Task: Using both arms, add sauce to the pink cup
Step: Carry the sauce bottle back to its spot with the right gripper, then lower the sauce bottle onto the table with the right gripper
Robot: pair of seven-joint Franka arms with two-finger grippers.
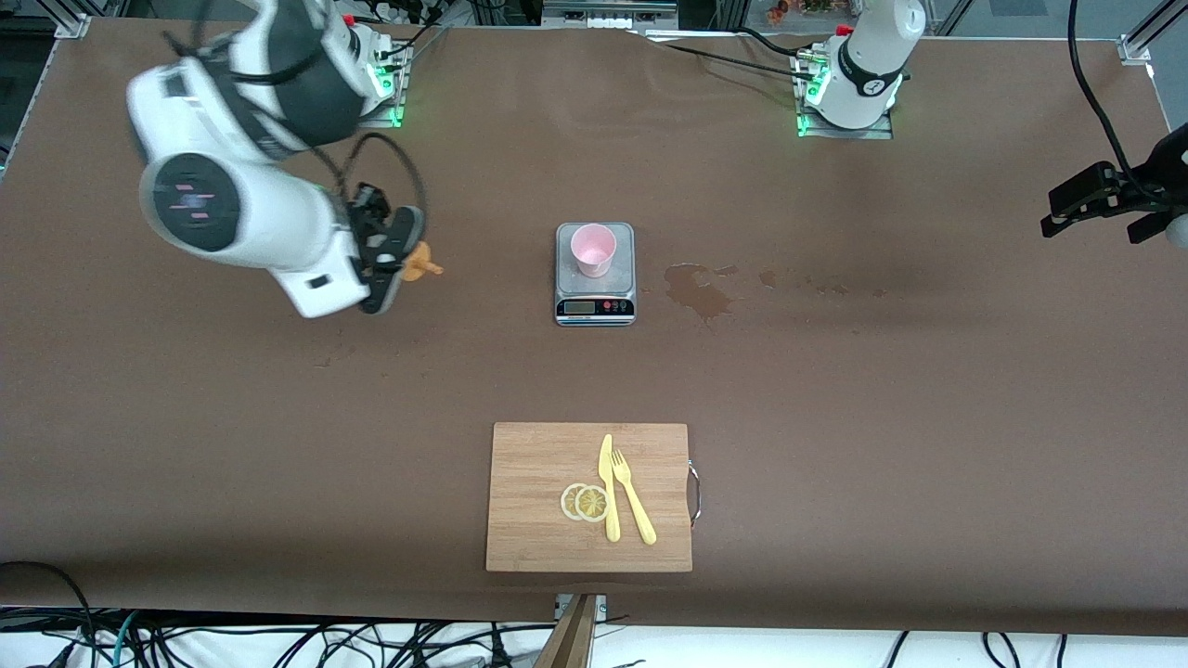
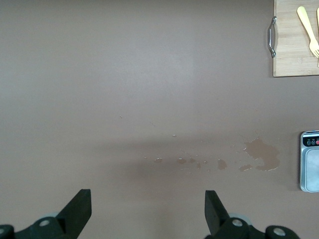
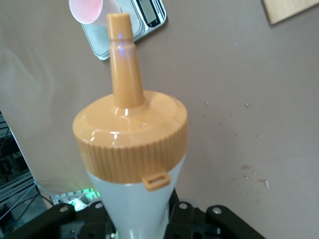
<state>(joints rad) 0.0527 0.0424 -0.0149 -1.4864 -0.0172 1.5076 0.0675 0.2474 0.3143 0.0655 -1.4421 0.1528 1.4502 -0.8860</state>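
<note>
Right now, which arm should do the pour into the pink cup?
Right. The right gripper is shut on the sauce bottle, and the pink cup sits on the scale. The left gripper is open and empty.

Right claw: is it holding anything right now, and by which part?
Yes. The right claw is shut on the sauce bottle, gripping its whitish body below the orange cap. The left claw is open and holds nothing.

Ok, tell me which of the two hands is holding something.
The right hand: it is shut on the sauce bottle, up over the table toward the right arm's end. The left hand hangs open and empty above bare tabletop.
</note>
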